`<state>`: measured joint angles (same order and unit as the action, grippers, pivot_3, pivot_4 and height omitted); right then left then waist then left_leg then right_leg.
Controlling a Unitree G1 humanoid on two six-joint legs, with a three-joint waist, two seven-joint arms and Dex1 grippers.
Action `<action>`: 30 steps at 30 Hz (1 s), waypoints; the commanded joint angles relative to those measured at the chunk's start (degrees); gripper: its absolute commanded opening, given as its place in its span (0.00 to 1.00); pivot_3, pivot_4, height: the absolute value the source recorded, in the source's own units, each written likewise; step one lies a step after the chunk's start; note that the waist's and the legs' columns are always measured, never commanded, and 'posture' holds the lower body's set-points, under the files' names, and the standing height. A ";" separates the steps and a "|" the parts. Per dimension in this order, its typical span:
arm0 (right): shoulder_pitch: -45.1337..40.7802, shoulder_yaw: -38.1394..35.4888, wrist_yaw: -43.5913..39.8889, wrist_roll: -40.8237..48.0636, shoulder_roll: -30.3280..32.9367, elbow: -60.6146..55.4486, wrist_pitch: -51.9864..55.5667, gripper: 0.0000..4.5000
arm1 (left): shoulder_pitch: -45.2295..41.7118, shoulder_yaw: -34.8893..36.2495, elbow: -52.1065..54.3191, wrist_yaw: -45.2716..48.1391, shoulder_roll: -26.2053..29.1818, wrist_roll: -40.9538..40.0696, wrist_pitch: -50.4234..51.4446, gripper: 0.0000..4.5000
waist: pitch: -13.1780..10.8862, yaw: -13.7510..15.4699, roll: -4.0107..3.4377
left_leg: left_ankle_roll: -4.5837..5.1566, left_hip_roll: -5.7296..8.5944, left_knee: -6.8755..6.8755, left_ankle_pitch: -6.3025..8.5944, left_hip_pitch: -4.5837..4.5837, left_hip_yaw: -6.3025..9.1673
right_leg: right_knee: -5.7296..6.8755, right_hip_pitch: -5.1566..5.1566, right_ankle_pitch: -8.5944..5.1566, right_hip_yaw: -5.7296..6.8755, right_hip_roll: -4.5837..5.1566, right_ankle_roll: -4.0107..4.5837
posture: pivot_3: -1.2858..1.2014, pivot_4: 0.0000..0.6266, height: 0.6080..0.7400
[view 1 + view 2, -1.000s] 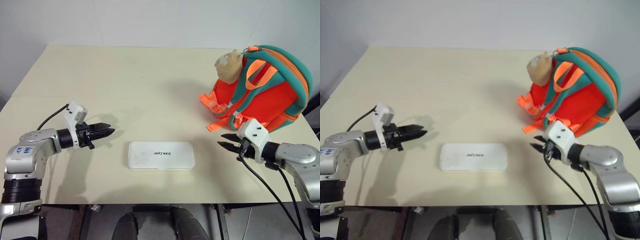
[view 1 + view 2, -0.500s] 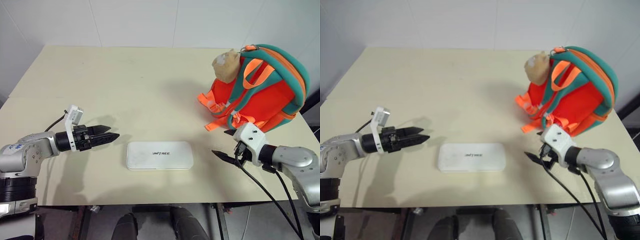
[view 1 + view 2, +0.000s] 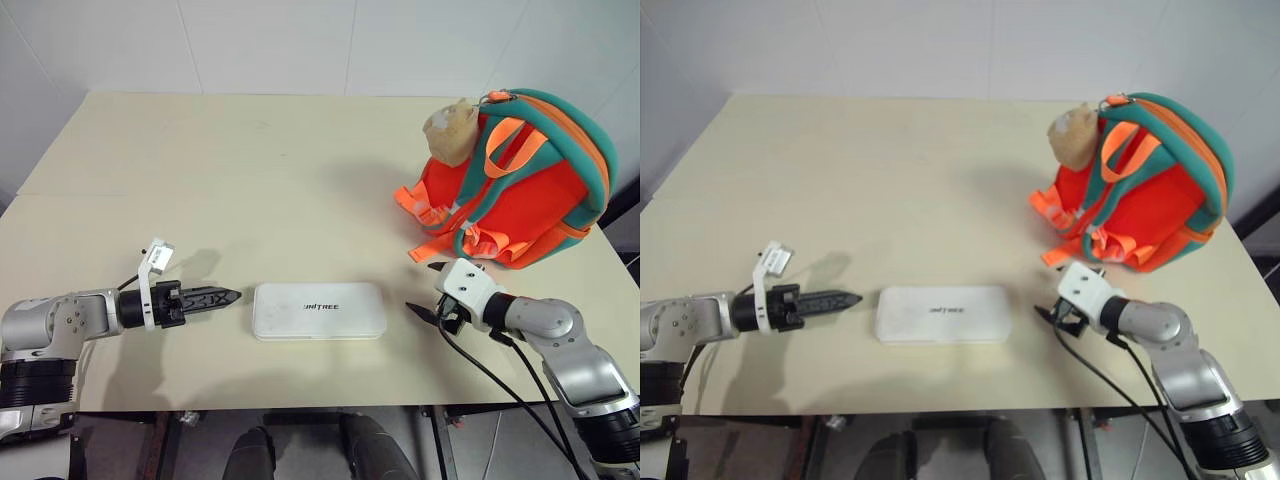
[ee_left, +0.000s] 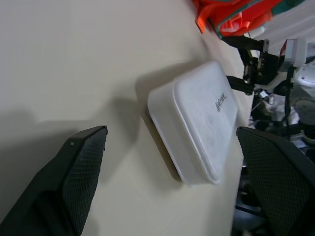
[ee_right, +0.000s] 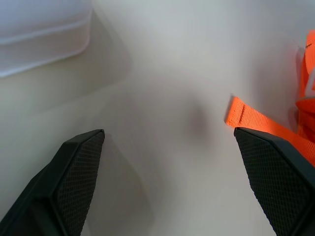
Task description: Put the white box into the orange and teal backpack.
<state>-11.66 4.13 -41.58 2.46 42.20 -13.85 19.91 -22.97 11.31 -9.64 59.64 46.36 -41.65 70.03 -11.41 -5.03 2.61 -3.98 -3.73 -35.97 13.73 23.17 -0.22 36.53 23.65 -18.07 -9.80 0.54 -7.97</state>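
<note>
Left eye view: the tan plush toy [image 3: 452,128] is sitting atop the orange and teal backpack [image 3: 525,185] at upper right; the white box [image 3: 320,310], flat and rounded, is lying at lower centre on the table [image 3: 280,170].

Left wrist view: the left gripper [image 4: 172,172] is standing spread wide, the box's far end partly blurred.

Right wrist view: the right gripper [image 5: 167,167] is gaping apart, an orange strap [image 5: 261,123] lying by its right-hand fingertip.

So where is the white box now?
The white box lies flat near the table's front edge, between the left gripper and right gripper.
</note>
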 commanded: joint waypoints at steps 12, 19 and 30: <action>-1.61 3.43 -2.20 -2.22 -1.44 1.04 -2.25 1.00 | -5.69 -10.23 -5.94 3.74 -4.27 0.98 2.65 1.00 | 0.10 0.39 0.03 | -0.01 0.02 -0.09 0.00 -0.09 0.03 | 0.00 -0.16 0.01 0.01 0.01 -0.01 | 0.52 0.24 1.00; -3.07 3.89 -1.86 -2.34 -2.63 0.39 -1.77 1.00 | -6.14 -14.07 -4.86 5.55 -5.68 0.83 3.68 1.00 | 0.15 0.23 -0.02 | 0.00 0.02 -0.07 0.00 -0.10 0.04 | 0.00 -0.17 0.01 0.00 0.01 -0.02 | 0.52 0.24 1.00; -3.78 3.76 -1.59 -2.94 -3.03 1.12 -2.72 1.00 | -7.82 -17.62 -6.91 4.61 -2.68 4.65 3.51 1.00 | 0.18 0.18 -0.06 | 0.00 0.02 -0.07 0.00 -0.13 0.03 | 0.00 -0.18 0.01 0.00 0.01 -0.02 | 0.52 0.24 1.00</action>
<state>-15.09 7.51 -42.80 -0.46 39.57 -12.10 17.76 -32.26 -3.56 -14.49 66.13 42.45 -40.34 72.05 -11.23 -4.85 2.55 -3.99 -3.71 -36.04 13.73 23.03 -0.19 36.54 23.47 -18.06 -9.80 0.54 -7.99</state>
